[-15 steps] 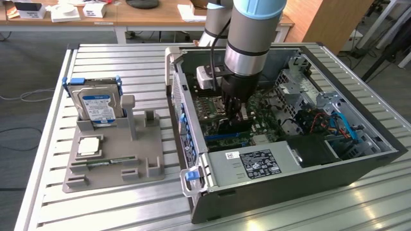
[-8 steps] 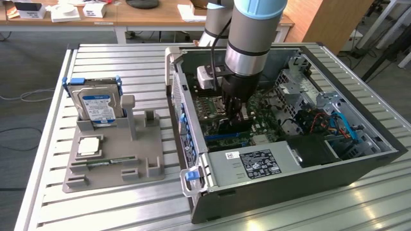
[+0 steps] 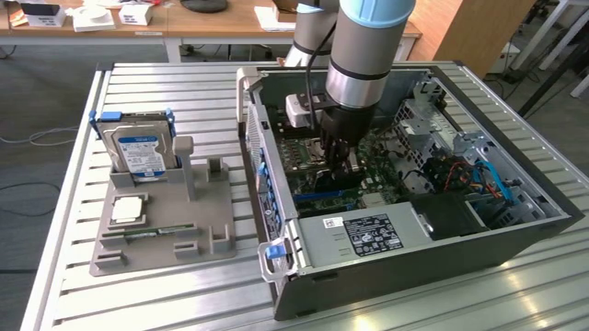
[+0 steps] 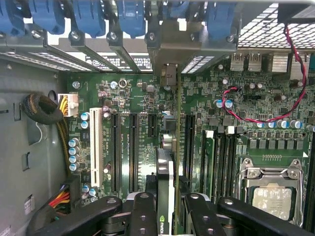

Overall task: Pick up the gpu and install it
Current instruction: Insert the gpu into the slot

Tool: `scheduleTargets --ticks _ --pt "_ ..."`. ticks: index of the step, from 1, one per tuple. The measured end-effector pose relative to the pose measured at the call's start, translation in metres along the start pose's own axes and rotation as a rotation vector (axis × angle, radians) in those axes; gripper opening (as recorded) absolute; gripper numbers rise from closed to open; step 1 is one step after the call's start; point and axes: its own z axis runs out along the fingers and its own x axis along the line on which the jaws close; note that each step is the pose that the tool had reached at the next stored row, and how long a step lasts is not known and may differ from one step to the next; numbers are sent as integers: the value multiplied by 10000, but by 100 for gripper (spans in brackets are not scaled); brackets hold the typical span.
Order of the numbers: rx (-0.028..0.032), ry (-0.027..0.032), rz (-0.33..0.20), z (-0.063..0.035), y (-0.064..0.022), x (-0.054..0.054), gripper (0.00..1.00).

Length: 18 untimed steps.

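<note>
I count one bench (image 3: 138,296), one open computer case (image 3: 414,265), one grey holder (image 3: 170,224), one hard drive (image 3: 140,152), two processor chips (image 3: 127,210), one memory stick (image 3: 152,234), one robot arm (image 3: 363,48), two fingers (image 4: 142,211) and one graphics card (image 4: 165,182).

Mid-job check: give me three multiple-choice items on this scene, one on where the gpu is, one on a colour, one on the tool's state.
1. Where is the gpu?
A. in the grey holder
B. inside the computer case, over the motherboard
C. on the wooden desk

2. What colour is the frame around the hard drive?
A. red
B. blue
C. yellow

3. What state is the tool in?
A. open and empty
B. shut on the hard drive
C. shut on the gpu

Answers:
1 B: the wrist view shows the card edge-on above the motherboard's slots.
2 B: blue rails flank the upright drive.
3 C: its fingers sit against both faces of the card.
</note>
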Motion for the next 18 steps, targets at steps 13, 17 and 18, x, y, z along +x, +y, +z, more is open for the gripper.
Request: scheduleTargets --ticks 13,17,18 --pt "100 -5 -88 2 24 -1 27" --pt "112 -6 -87 4 33 0 27" --pt "112 -5 -88 8 33 0 27"
